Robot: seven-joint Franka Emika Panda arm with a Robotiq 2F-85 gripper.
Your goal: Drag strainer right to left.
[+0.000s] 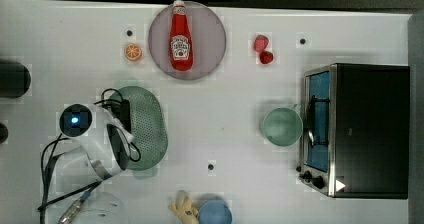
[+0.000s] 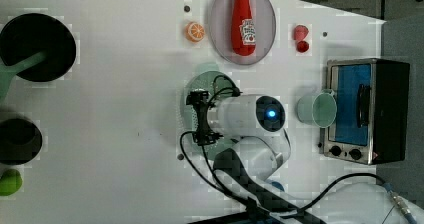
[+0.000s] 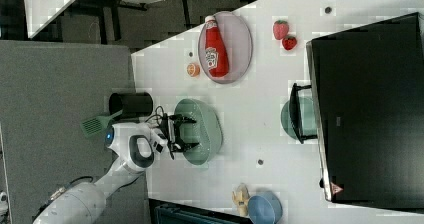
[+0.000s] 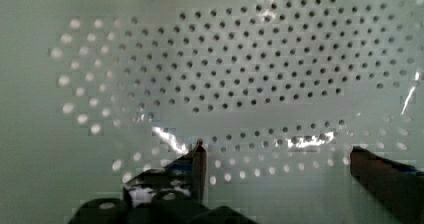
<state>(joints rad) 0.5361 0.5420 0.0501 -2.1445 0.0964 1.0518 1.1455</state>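
The pale green perforated strainer [image 1: 149, 126] lies on the white table at the top view's left, its long side running up and down the picture. My gripper [image 1: 131, 134] hangs over its left half, open, pointing down into the bowl. In the right view the gripper [image 3: 189, 132] reaches over the strainer [image 3: 206, 129] from the left rim. In the wrist view the two dark fingertips [image 4: 200, 151] stand wide apart just above the holed floor of the strainer [image 4: 250, 74], with nothing between them. In the left view the arm hides most of the strainer [image 2: 200, 78].
A ketchup bottle [image 1: 180, 36] lies on a grey plate [image 1: 212, 39] at the back, an orange slice [image 1: 133, 52] to its left, two strawberries [image 1: 263, 50] to its right. A green cup [image 1: 281, 126] stands against the toaster oven [image 1: 367, 129]. A blue bowl [image 1: 215, 213] sits in front.
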